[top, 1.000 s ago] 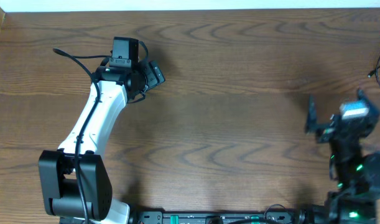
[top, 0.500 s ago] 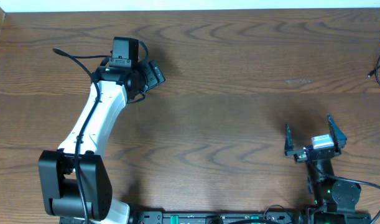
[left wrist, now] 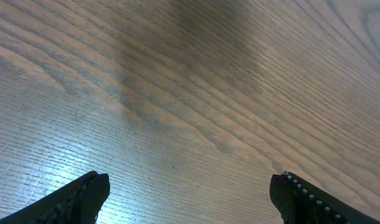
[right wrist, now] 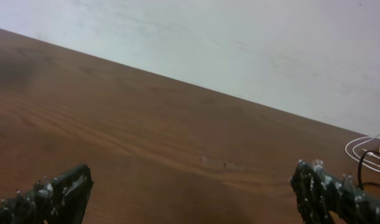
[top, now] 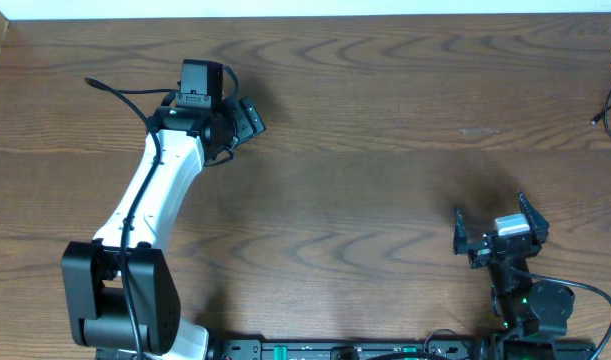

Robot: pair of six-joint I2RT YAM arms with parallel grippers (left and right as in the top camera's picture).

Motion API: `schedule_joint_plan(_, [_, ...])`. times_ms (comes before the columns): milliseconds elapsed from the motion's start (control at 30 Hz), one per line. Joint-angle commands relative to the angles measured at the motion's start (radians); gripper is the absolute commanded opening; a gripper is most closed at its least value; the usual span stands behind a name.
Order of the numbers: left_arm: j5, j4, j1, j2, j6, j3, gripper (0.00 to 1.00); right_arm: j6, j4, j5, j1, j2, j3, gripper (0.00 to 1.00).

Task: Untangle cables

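1. Brown wood is seen almost everywhere: a big table (top: 385,200), with something white past its far edge.
2. Nearest to the robot's base, the right gripper (top: 497,222) is found well above the table, on the right side. Its two fingers are spread as wide as can be, and nothing is held between them.
3. Farther off, on the left side, the left gripper (top: 250,116) is held some way above bare wood. Its fingers are spread wide too, and nothing is held.
4. Farthest away, at the right edge of the table, the cables (top: 609,100) are seen. Thin black and white loops are shown, cut off by the edge of the overhead view. They are well apart from both grippers and are touched by neither.
5. How badly they are knotted cannot be told, because they are too small and partly hidden.
6. It is judged that the untangling has not been started. The cables must first be reached, most easily by the right gripper, then picked up and pulled apart.
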Motion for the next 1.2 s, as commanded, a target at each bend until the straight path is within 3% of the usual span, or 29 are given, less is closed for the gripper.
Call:
schedule_joint_plan(0, [-0.006, -0.003, 0.002, 0.004, 0.017, 0.006, 0.88, 0.013, -0.006, 0.011, 0.006, -0.005, -0.002, 0.99])
schedule_joint_plan(900, [-0.034, -0.076, 0.005, -0.014, 0.037, 0.006, 0.88, 0.013, -0.006, 0.011, 0.006, -0.005, -0.002, 0.99])
schedule_joint_plan(1167, [-0.032, -0.055, 0.007, -0.22, 0.294, -0.017, 0.88, 0.013, -0.006, 0.012, 0.006, -0.005, -0.002, 0.99])
